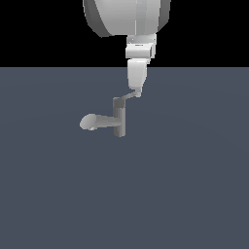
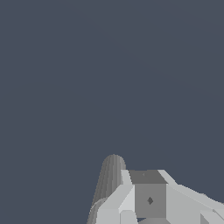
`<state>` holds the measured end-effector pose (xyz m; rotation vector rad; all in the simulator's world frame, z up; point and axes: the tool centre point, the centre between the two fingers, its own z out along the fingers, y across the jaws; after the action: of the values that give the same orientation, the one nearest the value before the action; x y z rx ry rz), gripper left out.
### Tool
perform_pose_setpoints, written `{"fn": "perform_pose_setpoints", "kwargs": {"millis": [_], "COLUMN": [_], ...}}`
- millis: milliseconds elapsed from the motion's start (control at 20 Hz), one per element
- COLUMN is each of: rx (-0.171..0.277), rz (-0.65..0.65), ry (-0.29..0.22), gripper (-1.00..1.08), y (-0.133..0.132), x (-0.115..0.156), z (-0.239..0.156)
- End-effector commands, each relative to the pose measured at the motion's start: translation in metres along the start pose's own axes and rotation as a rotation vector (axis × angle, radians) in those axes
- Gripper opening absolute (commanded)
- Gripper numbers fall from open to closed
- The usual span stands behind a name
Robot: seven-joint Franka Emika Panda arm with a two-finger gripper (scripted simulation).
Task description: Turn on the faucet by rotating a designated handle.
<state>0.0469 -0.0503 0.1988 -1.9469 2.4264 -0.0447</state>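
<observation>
Closest to the wrist camera, the gripper (image 2: 151,199) fills the near edge of that view as pale blocky grey faces, with the ribbed rounded spout (image 2: 109,179) poking out from behind it over the plain slate floor (image 2: 109,65). Whether its fingers are apart or together cannot be told from either view; in the exterior view they merge into one white tapering shape.

Seen from outside, the faucet (image 1: 118,116) stands near the middle of the floor (image 1: 194,194). Its short upright post (image 1: 119,126) is matte grey. From the post's top the handle (image 1: 127,96), a thin light lever, runs out toward 2 o'clock. The spout (image 1: 92,121) leaves the post lower down toward 9 o'clock and ends in a rounded tip.

At the handle's far end, the gripper (image 1: 137,91) comes down from 12 o'clock, and its tip meets or overlaps the lever's end; actual contact cannot be confirmed. Above it the arm's (image 1: 126,17) broad white body reaches the top edge of the exterior view against a black background.
</observation>
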Motion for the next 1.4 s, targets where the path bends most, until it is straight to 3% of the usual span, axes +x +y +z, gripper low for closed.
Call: {"fn": "perform_pose_setpoints", "kwargs": {"millis": [0,650,700,1350], "rx": [-0.02,-0.04,-0.005,-0.041], "rz": [-0.013,-0.008,0.011,-0.007], "ry": [-0.001,0.005,-0.002,0.005], "gripper": [-1.0,-1.0,-1.0,-1.0], "y": [0.014,0.056,0.041,0.063], "x": [-0.013,-0.035,-0.024,-0.105], "z": [0.008,0.015,0.0,0.015]}}
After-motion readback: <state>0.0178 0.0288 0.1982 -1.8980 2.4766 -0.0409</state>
